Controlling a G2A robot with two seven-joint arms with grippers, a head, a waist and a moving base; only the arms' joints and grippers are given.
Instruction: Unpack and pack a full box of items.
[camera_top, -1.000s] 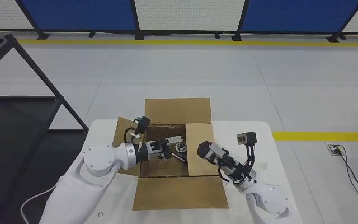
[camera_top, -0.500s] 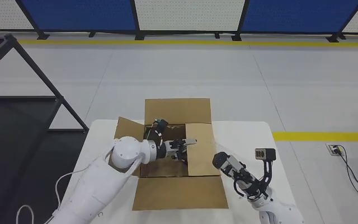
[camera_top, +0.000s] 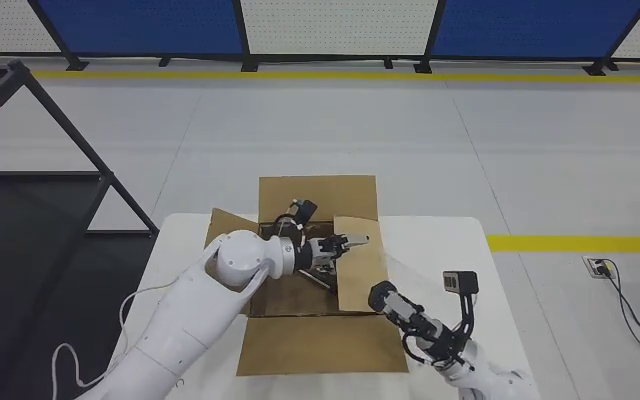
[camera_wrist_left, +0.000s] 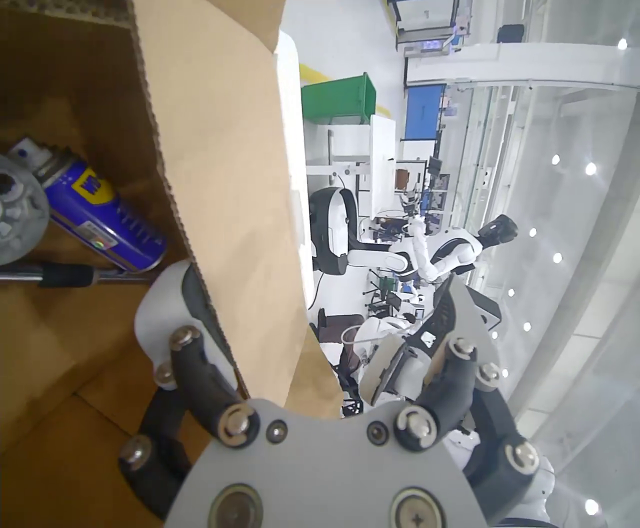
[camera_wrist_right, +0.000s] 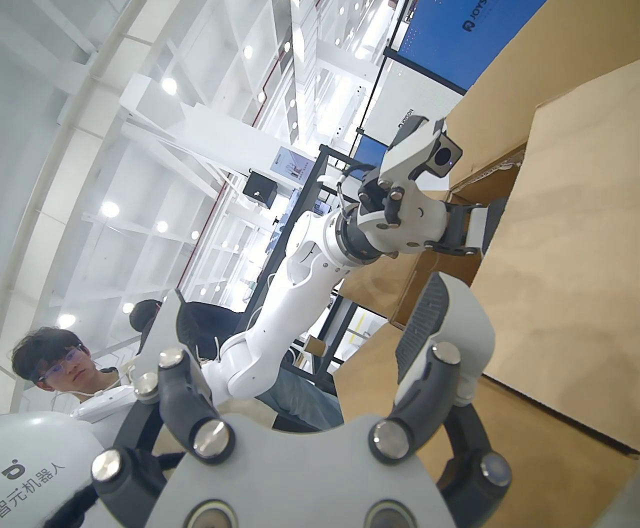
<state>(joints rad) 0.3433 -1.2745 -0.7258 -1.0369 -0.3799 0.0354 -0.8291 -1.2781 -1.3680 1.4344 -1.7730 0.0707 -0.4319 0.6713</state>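
An open cardboard box (camera_top: 318, 196) stands on the white table (camera_top: 440, 235). Its right flap (camera_top: 362, 275) is tilted up. My left gripper (camera_top: 350, 241) is open and straddles that flap's edge (camera_wrist_left: 220, 210), one finger inside the box and the other outside. Inside the box lie a blue spray can (camera_wrist_left: 95, 215), a grey wheel-shaped part (camera_wrist_left: 20, 220) and a metal rod with a black grip (camera_wrist_left: 65, 275). My right gripper (camera_top: 381, 297) is open and holds nothing, just off the flap's near corner. The right wrist view has the left gripper (camera_wrist_right: 472, 225) at the flap (camera_wrist_right: 560, 250).
The box's front flap (camera_top: 320, 345) lies flat toward the table's near edge and the left flap (camera_top: 225, 230) leans outward. Bare table lies right of the box. A black frame (camera_top: 80, 150) stands left of the table.
My left arm has swung right across the box until its gripper straddles the right flap. My right gripper has come down a little, close to that flap's near corner.
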